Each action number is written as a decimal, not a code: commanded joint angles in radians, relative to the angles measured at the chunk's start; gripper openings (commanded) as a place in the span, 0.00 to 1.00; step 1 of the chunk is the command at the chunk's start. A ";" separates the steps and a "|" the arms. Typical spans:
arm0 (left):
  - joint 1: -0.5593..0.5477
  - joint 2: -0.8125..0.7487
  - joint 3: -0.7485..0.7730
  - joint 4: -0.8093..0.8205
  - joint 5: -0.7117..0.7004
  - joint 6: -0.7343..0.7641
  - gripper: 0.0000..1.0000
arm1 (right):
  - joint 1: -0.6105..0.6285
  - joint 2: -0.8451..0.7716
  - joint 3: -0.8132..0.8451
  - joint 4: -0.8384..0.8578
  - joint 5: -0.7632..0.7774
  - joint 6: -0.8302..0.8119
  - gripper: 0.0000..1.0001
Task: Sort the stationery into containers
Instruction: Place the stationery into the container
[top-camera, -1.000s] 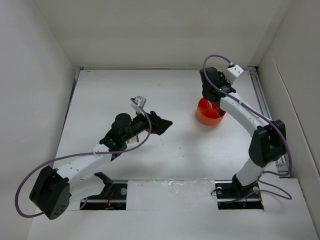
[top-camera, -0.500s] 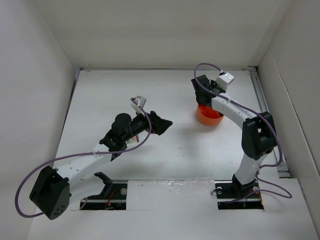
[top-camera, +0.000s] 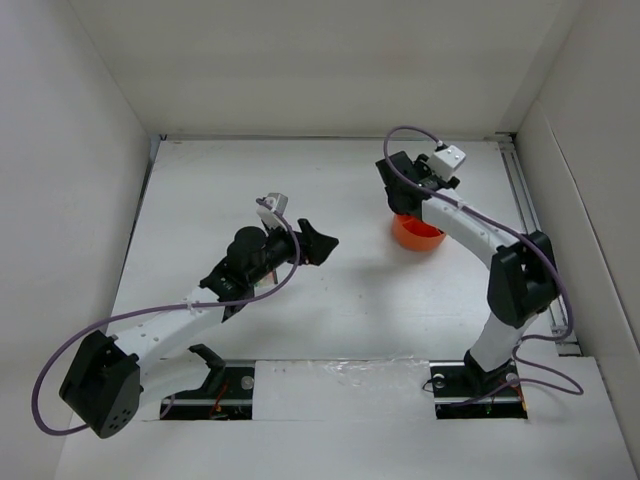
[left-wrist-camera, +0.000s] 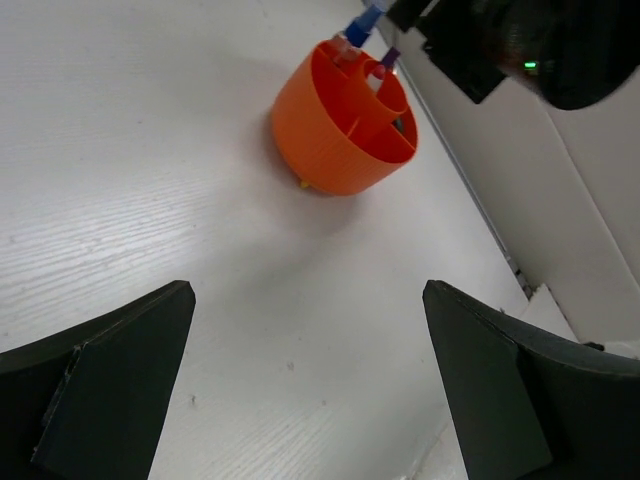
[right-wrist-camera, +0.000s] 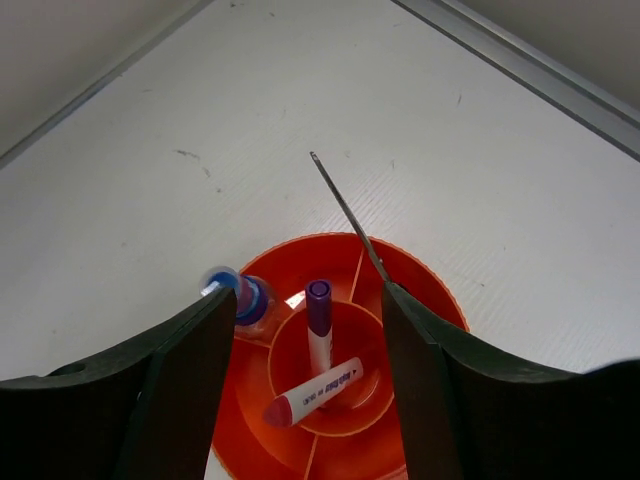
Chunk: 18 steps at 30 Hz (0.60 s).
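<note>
**Top camera:** The right gripper (top-camera: 402, 196) hangs directly over the round orange plastic tub (top-camera: 420, 236) at the far right of the white table (top-camera: 230, 180). The left gripper (top-camera: 318, 243) points toward the tub from mid-table, well apart from it. The right arm is plainly the nearer of the two.

**Left wrist camera:** The left gripper (left-wrist-camera: 308, 300) has its fingers spread wide with nothing between them. It faces the orange plastic tub (left-wrist-camera: 330, 140), which lies ahead and slightly to the right.

**Right wrist camera:** The right gripper (right-wrist-camera: 305, 300) looks straight down into the orange plastic tub (right-wrist-camera: 410, 270), fingers wide apart and clamping nothing.
- A small clear blue-capped bottle (right-wrist-camera: 245, 298) stands in an outer compartment by the left finger.
- A purple-capped marker (right-wrist-camera: 318, 325) and a white red-tipped stick (right-wrist-camera: 318, 390) sit in the centre cup.
- A thin metal ruler rises from the compartment beside the right finger, its long axis tilted up and away from the camera. Whether it touches that finger cannot be told.
</note>
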 joint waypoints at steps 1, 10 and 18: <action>-0.001 -0.015 0.016 -0.032 -0.105 -0.012 0.99 | 0.015 -0.127 -0.003 0.007 0.002 0.003 0.66; -0.001 -0.055 0.000 -0.115 -0.338 -0.024 0.73 | 0.126 -0.402 -0.294 0.378 -0.486 -0.160 0.00; 0.054 0.016 0.045 -0.357 -0.454 -0.107 0.19 | 0.281 -0.423 -0.345 0.406 -0.543 -0.174 0.00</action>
